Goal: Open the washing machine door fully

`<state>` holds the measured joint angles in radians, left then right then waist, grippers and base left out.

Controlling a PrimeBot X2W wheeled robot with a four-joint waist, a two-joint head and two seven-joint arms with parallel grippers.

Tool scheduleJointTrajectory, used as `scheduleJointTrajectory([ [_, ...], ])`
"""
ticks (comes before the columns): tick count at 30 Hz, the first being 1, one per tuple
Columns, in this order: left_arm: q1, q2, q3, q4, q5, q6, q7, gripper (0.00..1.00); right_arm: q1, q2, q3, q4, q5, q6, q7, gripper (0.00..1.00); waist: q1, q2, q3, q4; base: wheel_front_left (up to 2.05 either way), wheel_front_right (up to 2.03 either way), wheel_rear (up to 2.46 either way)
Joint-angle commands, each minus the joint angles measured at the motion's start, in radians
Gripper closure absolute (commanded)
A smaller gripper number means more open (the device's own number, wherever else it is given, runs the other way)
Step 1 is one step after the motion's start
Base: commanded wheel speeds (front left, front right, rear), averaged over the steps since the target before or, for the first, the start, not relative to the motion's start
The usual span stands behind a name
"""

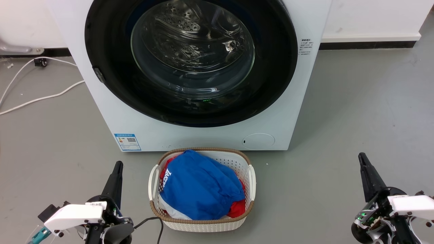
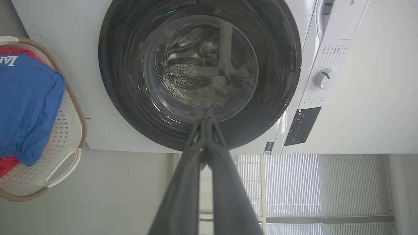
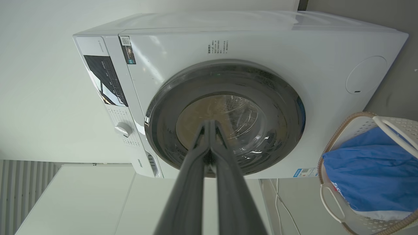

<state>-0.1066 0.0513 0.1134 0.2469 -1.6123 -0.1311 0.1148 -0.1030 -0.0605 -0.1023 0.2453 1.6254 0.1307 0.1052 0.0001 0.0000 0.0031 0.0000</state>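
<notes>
The white washing machine [image 1: 112,112] stands straight ahead, and its round glossy black door [image 1: 108,81] with the clear glass bowl lies flat against the front, closed. The steel drum shows through the glass. My left gripper [image 1: 118,164] hangs low at the lower left, shut, well short of the machine. At the lower right my right gripper [image 1: 361,156] is likewise shut and empty, off the machine's right corner. In the left wrist view the door [image 2: 124,98] lies beyond the closed gripper [image 2: 206,119]. The right wrist view shows the door [image 3: 281,107] past that gripper [image 3: 209,121].
A white woven basket [image 1: 252,179] holding blue and red clothes sits on the grey floor right before the machine, between my grippers. White cables [image 1: 40,98] trail on the floor at the left. A white wall with dark skirting [image 1: 366,44] runs behind.
</notes>
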Motion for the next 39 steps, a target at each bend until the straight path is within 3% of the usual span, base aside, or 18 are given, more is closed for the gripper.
scheduleJointTrajectory([
  [1, -0.007, -0.002, 0.003, -0.001, -0.001, -0.003, 0.002, 1.00, -0.011, 0.003, -0.001, 0.001, -0.006, 0.000, 0.002, 1.00, -0.0001, 0.0000, 0.000, 0.000, 0.00, 0.00, 0.00],
  [20, -0.007, -0.002, 0.003, -0.001, -0.001, -0.003, 0.002, 1.00, -0.012, 0.005, -0.004, 0.001, -0.008, 0.000, 0.005, 1.00, -0.0001, 0.0000, 0.000, 0.000, 0.00, 0.00, 0.00],
  [21, -0.003, -0.002, 0.000, -0.003, 0.007, 0.001, -0.003, 0.00, -0.007, 0.006, -0.004, -0.002, -0.016, 0.000, 0.002, 0.00, -0.0001, 0.0000, 0.000, 0.000, 0.00, 0.00, 0.00],
  [31, 0.020, -0.001, -0.001, -0.006, 0.072, 0.004, -0.037, 0.00, 0.028, 0.004, -0.010, 0.010, -0.065, 0.000, -0.035, 0.00, 0.0000, 0.0000, 0.002, 0.000, 0.00, 0.00, 0.00],
  [39, 0.022, -0.001, -0.017, -0.065, 0.250, 0.041, -0.075, 0.00, 0.038, 0.005, -0.015, -0.062, -0.267, 0.000, -0.072, 0.00, 0.0000, 0.0000, 0.006, 0.000, 0.00, 0.00, 0.00],
])
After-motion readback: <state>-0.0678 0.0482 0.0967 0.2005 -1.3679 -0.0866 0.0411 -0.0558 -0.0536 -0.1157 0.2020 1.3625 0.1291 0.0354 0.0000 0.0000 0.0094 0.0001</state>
